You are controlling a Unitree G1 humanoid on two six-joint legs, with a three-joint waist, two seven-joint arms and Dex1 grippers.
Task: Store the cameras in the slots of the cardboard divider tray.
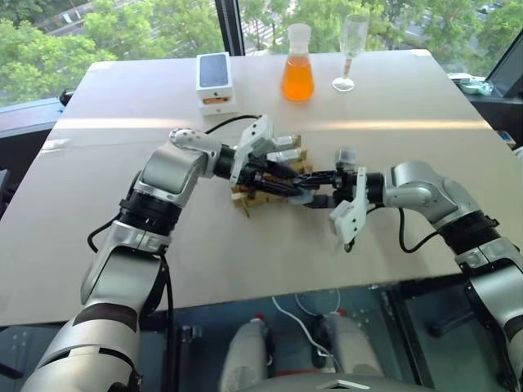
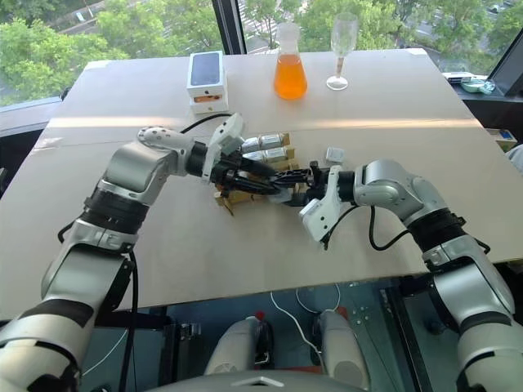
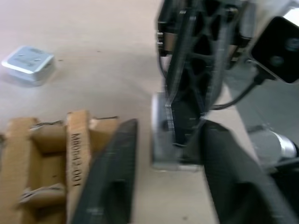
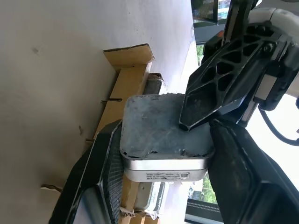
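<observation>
The cardboard divider tray (image 1: 245,200) sits mid-table, and silver cameras (image 1: 282,151) stand in its far slots. Both arms meet over the tray's right end. My right gripper (image 4: 163,135) is shut on one camera (image 4: 159,126), a flat silver block held by its two side edges. My left gripper (image 3: 168,130) is closing on that same camera, with one fingertip (image 4: 187,122) pressing its broad face. In the head views the two grippers (image 1: 296,189) (image 1: 312,196) meet tip to tip just above the table. Another camera (image 1: 346,155) lies loose on the table beyond the right gripper.
A white phone box (image 1: 215,77) with a dark top lies at the table's far side. To its right stand a flask of orange liquid (image 1: 297,73) and a tall glass (image 1: 350,49). A black cable (image 1: 225,124) runs from the left wrist.
</observation>
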